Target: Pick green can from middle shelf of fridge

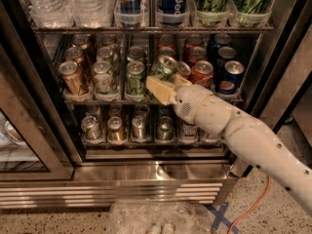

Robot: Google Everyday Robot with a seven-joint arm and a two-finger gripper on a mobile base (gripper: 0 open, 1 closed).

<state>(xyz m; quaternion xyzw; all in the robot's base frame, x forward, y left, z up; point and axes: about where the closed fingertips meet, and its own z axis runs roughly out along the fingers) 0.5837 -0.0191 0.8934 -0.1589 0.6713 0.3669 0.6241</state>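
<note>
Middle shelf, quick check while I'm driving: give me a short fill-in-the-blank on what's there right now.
1. The gripper is at the front of the middle shelf, closed on a tilted ____ can.
2. The can in the leftmost lane's front spot is ____ in colour.
3. Above this shelf, on the far left, stand clear water ____.
4. The blue cans sit in the lane farthest ____.

Missing words: green; gold; bottles; right

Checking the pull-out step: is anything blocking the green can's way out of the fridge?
Nothing visible. The gripper is at the middle shelf front, around the tilted green can. The can is at the lane's front, with open doorway toward the camera.
</note>
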